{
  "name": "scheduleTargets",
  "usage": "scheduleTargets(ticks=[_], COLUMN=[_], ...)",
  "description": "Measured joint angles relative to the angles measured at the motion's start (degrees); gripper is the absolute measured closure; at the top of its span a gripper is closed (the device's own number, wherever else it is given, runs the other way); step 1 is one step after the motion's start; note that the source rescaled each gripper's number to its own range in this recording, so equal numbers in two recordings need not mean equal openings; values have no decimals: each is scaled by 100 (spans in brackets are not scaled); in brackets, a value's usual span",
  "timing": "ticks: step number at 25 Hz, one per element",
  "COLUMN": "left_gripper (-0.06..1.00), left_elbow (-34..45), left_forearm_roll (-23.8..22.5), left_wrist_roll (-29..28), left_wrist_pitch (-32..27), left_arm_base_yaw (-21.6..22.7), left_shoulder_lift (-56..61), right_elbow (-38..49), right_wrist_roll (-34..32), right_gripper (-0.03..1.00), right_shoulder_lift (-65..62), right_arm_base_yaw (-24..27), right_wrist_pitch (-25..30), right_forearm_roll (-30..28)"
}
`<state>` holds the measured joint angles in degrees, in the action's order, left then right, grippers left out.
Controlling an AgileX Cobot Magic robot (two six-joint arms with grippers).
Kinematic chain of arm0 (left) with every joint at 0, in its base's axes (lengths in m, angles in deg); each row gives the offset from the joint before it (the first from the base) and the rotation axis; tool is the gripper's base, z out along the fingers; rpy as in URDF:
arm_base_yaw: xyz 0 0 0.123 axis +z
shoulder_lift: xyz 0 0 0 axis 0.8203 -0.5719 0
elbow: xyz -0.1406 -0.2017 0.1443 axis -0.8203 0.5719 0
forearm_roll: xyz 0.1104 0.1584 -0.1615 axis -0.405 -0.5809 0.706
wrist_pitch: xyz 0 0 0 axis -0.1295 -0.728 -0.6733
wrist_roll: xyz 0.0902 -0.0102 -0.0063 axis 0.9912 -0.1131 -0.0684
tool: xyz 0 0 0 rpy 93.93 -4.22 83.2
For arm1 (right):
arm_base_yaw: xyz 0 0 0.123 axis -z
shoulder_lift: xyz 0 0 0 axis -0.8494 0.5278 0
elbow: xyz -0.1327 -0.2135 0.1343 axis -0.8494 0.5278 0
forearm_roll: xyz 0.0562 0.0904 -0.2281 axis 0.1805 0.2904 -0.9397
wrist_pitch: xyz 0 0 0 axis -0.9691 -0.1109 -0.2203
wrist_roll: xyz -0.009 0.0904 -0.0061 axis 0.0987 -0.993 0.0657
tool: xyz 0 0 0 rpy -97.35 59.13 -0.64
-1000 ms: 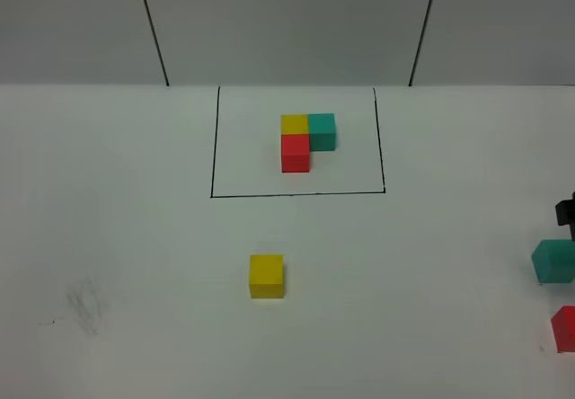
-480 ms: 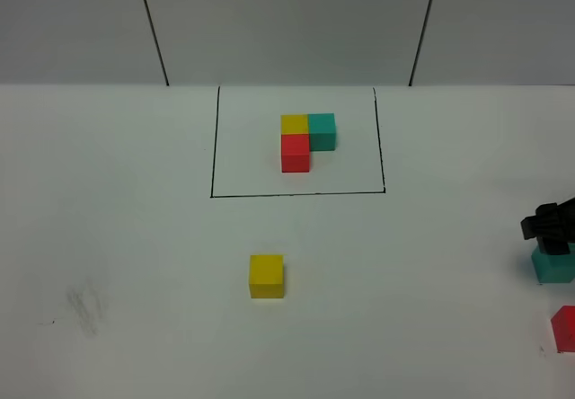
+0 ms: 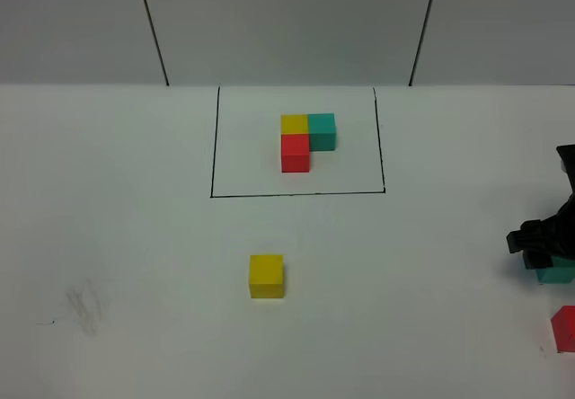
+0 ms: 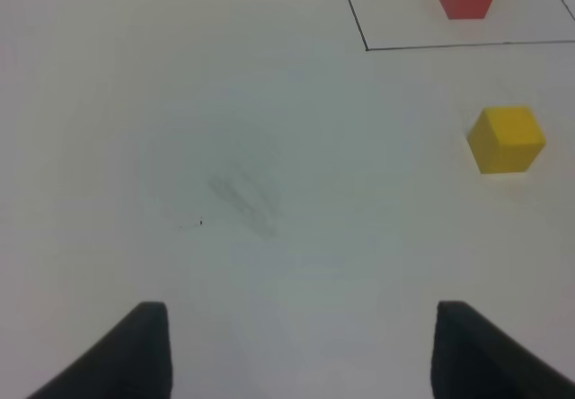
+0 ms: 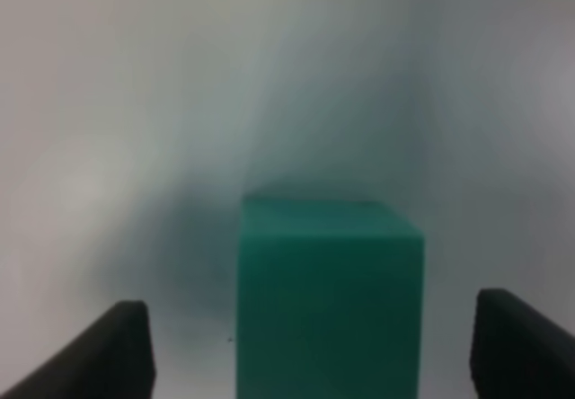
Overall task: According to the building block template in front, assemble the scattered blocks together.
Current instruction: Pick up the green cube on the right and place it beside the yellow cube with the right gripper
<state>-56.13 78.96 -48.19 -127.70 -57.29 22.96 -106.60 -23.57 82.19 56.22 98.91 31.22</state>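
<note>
Teal block (image 5: 328, 296): sitting between my right fingers (image 5: 117, 350), both standing clear of it.
Left fingers (image 4: 144, 350): I'm holding them open over the tabletop (image 4: 269, 147).

A robotics lab is indicated: a bare white counter (image 3: 135, 237), a building block template (image 3: 301, 143) marked out on it, grey wall panels (image 3: 287, 22) behind it.

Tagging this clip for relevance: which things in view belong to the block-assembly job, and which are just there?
Job: building block template inside its black rectangle; loose yellow cube; loose teal cube; loose red cube.
Not the job: grey smudge on the table; wall panels behind.
</note>
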Motion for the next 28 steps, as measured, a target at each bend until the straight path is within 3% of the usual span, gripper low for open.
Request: scheduleTargets(ticks=[4, 6, 8, 10, 16, 21, 24, 28], left_gripper=[59, 59, 59, 59, 59, 59, 59, 59], left_elbow=[0, 0, 0, 0, 0, 0, 0, 0], left_forearm_roll=[0, 0, 0, 0, 0, 0, 0, 0], left_wrist_roll=[0, 0, 0, 0, 0, 0, 0, 0], left_wrist_pitch=[0, 0, 0, 0, 0, 0, 0, 0], left_arm_base_yaw=[0, 0, 0, 0, 0, 0, 0, 0], left_shoulder_lift=[0, 0, 0, 0, 0, 0, 0, 0], right_elbow=[-4, -4, -4, -4, -4, -4, -47, -181], right_wrist_roll=[9, 77, 179, 247, 336, 991, 1899, 3863], right_gripper=[41, 47, 66, 97, 95, 95, 95, 95], right_shoulder_lift=[228, 303, 318, 318, 221, -505, -738, -752], right_arm_base_yaw=[0, 0, 0, 0, -57, -456, -867, -1561], right_wrist_pitch=[-100, -126, -153, -195, -256, -186, 200, 1108], right_forearm_roll=[0, 0, 0, 6, 0, 0, 0, 102])
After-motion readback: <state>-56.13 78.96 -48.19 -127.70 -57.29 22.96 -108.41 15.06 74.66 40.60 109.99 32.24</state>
